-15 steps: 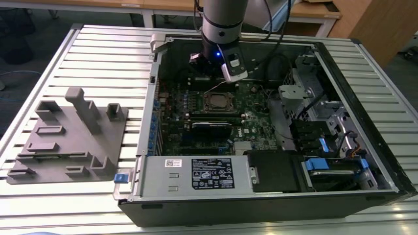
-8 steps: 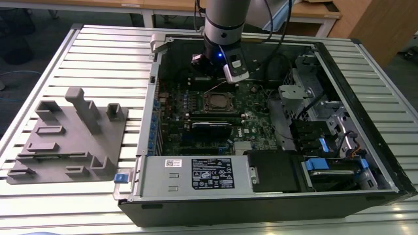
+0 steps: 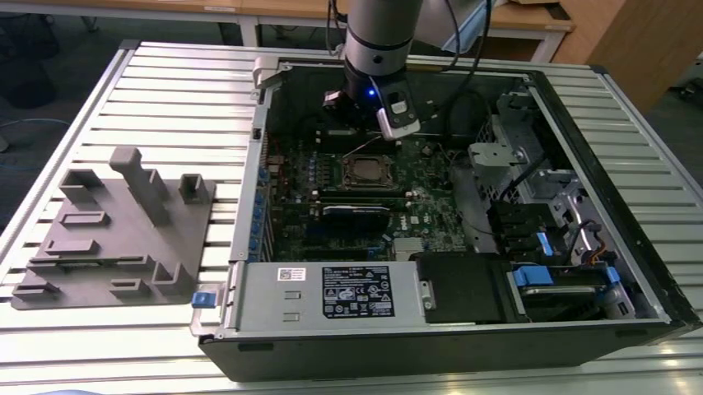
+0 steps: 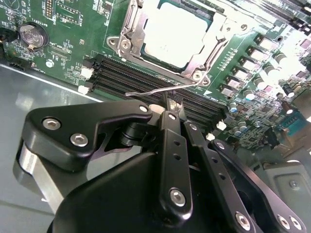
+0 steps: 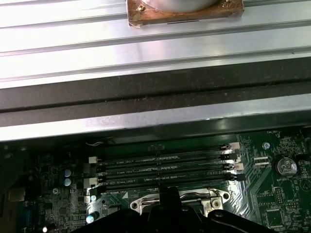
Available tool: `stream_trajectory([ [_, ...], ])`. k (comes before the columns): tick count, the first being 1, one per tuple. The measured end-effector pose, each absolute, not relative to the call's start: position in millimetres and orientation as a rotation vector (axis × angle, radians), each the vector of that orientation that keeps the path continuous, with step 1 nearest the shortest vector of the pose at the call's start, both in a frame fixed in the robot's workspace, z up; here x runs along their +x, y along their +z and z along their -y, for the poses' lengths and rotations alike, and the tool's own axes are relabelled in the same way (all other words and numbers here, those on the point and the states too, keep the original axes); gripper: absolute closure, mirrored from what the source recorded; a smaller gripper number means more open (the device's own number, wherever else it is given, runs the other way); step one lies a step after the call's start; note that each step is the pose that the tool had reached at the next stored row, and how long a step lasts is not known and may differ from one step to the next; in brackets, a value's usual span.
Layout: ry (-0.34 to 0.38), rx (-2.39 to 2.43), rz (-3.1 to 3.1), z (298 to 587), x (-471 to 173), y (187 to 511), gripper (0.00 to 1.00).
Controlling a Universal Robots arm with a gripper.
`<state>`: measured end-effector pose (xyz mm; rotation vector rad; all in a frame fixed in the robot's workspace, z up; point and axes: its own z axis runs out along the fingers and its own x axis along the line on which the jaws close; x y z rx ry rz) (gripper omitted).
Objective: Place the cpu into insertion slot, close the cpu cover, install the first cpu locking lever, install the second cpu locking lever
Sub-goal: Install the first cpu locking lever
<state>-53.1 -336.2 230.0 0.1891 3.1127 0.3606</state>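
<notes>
Cpu locking lever (image 4: 146,91), a thin springy wire just beside the cpu cover (image 4: 133,24), looks stiff and slippery; I'd press near its free end. Pincer (image 4: 167,103) is drawn together, near that cover.

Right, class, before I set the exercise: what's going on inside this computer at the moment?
A robot arm is reaching into an open computer case. The cpu sits in the insertion slot, and the cpu cover lies closed over it. The gripper, its fingers shut, hangs right at a thin locking lever that juts out beside the socket and looks unlatched. Whether it touches the lever cannot be told.
</notes>
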Motion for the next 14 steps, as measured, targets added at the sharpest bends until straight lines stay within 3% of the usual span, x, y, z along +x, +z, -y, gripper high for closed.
stream_trajectory([
  [8, 0.354, 0.189, -3.113, 332.7, -49.4, 224.3, 0.89],
  [14, 0.306, 0.189, -3.116, 327.2, -45.9, 222.5, 0.89],
])
